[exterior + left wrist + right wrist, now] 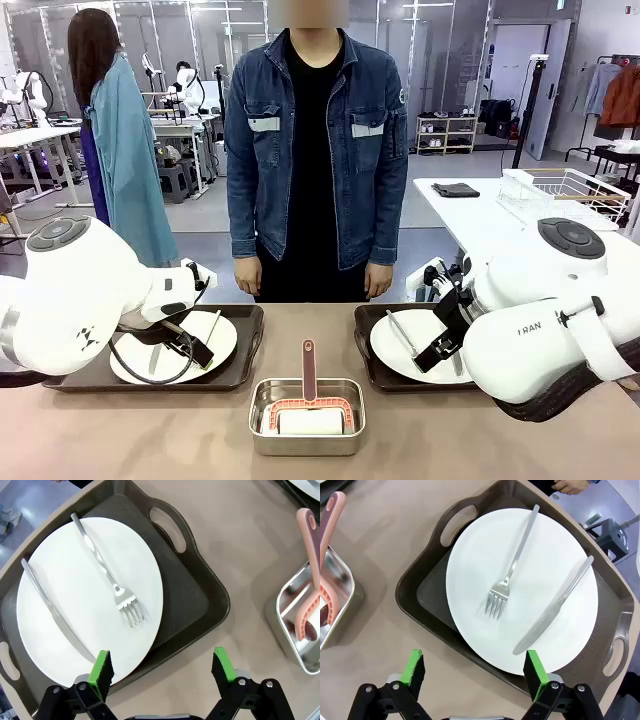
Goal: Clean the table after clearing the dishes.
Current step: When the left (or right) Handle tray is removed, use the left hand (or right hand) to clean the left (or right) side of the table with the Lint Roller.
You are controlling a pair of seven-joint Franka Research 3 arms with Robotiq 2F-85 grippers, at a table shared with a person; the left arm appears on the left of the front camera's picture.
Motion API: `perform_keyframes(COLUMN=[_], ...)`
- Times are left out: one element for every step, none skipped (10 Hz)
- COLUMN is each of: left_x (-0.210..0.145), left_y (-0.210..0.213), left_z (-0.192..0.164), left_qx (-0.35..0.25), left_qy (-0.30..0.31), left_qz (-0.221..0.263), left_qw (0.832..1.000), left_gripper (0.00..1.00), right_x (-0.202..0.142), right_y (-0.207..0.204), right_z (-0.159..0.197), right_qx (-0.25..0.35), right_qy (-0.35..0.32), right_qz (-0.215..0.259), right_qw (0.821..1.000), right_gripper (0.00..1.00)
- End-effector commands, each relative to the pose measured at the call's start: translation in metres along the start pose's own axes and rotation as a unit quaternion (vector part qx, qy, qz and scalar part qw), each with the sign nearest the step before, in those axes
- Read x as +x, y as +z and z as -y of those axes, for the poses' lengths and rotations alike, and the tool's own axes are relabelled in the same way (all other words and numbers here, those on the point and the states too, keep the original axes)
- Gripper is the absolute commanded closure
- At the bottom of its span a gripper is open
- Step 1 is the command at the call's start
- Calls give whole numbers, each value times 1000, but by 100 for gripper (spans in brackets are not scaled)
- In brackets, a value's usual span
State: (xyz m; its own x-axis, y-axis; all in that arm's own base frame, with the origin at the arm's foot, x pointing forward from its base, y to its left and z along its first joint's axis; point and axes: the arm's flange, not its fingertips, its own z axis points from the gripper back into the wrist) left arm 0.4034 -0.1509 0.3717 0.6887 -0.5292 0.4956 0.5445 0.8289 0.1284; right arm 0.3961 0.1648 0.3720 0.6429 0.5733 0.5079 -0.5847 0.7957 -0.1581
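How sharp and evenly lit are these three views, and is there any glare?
Front view: even overhead light, pan sharp with a mild sheen, no harsh shadows. Left wrist view: plate crisp, just a soft shadow around the pan. Right wrist view: sharp, light sheen on the knife, no motion blur.

One tan worktop carries two dark brown trays, the left tray and the right tray. There are two white plates, the left plate and the right plate. There are two forks, the left fork and the right fork, and two knives, the left knife and the right knife. There is also one steel pan and one pink-handled roller.
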Motion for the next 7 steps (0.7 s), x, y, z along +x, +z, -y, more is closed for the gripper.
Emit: perform_keyframes(left_x=[0, 0, 0, 0, 0, 0, 0], left_y=[0, 0, 0, 0, 0, 0, 0], left_z=[0, 0, 0, 0, 0, 0, 0], left_qx=[0, 0, 0, 0, 0, 0, 0], left_qy=[0, 0, 0, 0, 0, 0, 0], left_qz=[0, 0, 0, 0, 0, 0, 0], left_qw=[1000, 1000, 1000, 1000, 1000, 1000, 1000], left_gripper=[0, 0, 0, 0, 0, 0, 0], right_x=[0, 0, 0, 0, 0, 0, 0], right_y=[0, 0, 0, 0, 0, 0, 0], right_z=[0, 0, 0, 0, 0, 0, 0], right_qx=[0, 0, 0, 0, 0, 0, 0], right_qy=[0, 0, 0, 0, 0, 0, 0], right_qz=[0, 0, 0, 0, 0, 0, 0], right_qw=[1000, 1000, 1000, 1000, 1000, 1000, 1000], right_gripper=[0, 0, 0, 0, 0, 0, 0])
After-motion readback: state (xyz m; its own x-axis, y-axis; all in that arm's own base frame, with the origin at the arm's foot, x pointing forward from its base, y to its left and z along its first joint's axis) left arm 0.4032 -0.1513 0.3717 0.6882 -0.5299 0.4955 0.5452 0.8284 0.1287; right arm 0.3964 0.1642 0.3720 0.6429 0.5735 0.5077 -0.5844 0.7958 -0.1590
